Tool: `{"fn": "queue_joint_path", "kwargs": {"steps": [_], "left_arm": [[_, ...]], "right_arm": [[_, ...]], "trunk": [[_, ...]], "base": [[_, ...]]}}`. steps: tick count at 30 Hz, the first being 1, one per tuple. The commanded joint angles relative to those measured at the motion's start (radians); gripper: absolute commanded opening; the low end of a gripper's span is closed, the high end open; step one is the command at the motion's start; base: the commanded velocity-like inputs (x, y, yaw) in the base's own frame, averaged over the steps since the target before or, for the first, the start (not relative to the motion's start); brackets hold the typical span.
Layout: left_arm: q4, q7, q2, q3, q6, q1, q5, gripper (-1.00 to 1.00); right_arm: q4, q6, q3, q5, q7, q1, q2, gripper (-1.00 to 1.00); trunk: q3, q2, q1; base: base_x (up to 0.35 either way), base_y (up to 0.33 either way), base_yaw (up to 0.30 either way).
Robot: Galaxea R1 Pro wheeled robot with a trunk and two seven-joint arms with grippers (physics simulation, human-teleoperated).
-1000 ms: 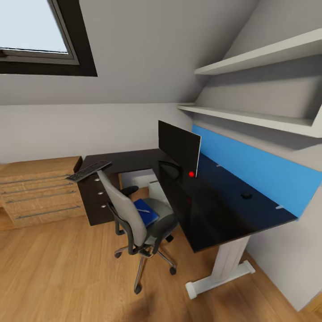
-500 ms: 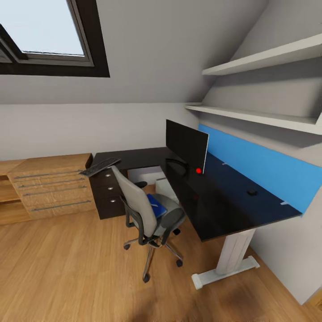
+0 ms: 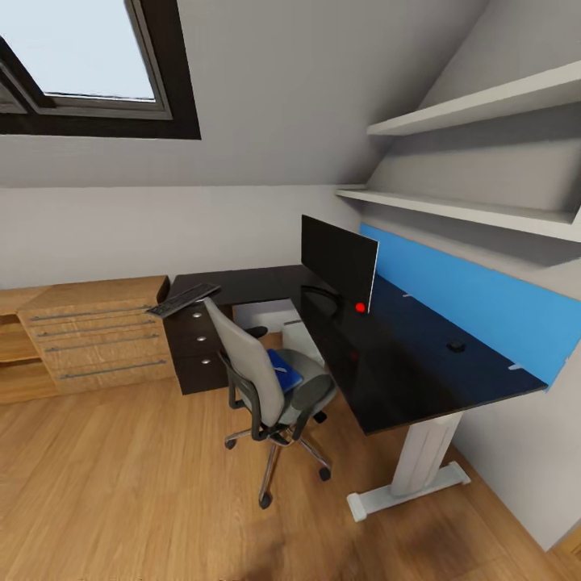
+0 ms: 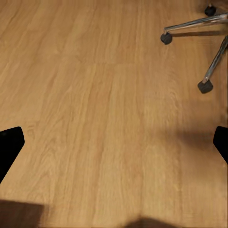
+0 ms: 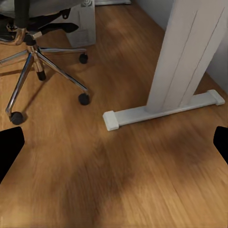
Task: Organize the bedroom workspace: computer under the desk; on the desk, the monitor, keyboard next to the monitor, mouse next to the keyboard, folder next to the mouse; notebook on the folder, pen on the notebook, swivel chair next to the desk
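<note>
My left gripper [image 4: 114, 142] and right gripper [image 5: 114, 142] both hang spread wide over the wood floor [image 3: 121, 484], holding nothing. On the black tabletop [image 3: 403, 363] stand the monitor [image 3: 339, 262], the mouse [image 3: 457, 346] near the blue wall panel [image 3: 468, 303], and the keyboard [image 3: 183, 299] at the far corner. The swivel chair [image 3: 258, 379] beside it carries the folder [image 3: 286, 369], with the computer [image 3: 300, 339] under the tabletop.

White desk leg [image 5: 183, 61], chair base [image 5: 40, 61]
</note>
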Motion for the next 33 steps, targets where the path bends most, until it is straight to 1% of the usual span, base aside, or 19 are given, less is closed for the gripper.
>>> {"fn": "queue_joint_path", "kwargs": {"steps": [1,2,3,8,15,24,33], "left_arm": [[-0.020,-0.007,-0.010,0.006,0.005,0.001,0.011,1.00],[-0.025,-0.007,-0.014,0.006,0.012,0.001,0.012,1.00],[-0.044,-0.004,-0.023,0.010,0.158,0.001,0.013,1.00],[-0.045,-0.006,-0.022,0.008,0.220,0.001,0.013,1.00],[-0.045,-0.008,-0.022,0.008,0.237,0.001,0.014,1.00],[-0.045,-0.003,-0.022,0.008,0.239,0.001,0.013,1.00],[-0.045,-0.002,-0.021,0.007,0.238,0.001,0.012,1.00]], "right_arm": [[0.001,-0.002,0.001,0.000,-0.001,-0.001,0.001,1.00],[0.002,-0.002,0.002,0.001,0.000,-0.001,0.001,1.00],[0.003,-0.002,0.006,0.004,0.005,-0.001,0.018,1.00],[0.003,-0.002,0.004,0.004,0.004,-0.001,0.023,1.00],[0.003,-0.002,0.001,0.002,0.000,-0.001,0.024,1.00],[0.002,-0.002,-0.002,0.000,-0.002,-0.001,0.025,1.00],[0.002,-0.002,-0.003,0.000,-0.038,-0.001,0.026,1.00]], "trunk": [[-0.004,-0.008,0.004],[-0.007,-0.015,0.008],[-0.010,-0.022,0.012],[-0.026,-0.057,0.031],[-0.048,-0.106,0.058],[-0.076,-0.169,0.092],[-0.105,-0.232,0.127]], "base": [[0.000,0.000,0.189],[0.000,0.000,0.151],[0.000,0.000,0.016],[0.000,0.000,0.007],[0.000,0.000,0.095],[0.000,0.000,0.246],[0.000,0.000,0.273]]}}
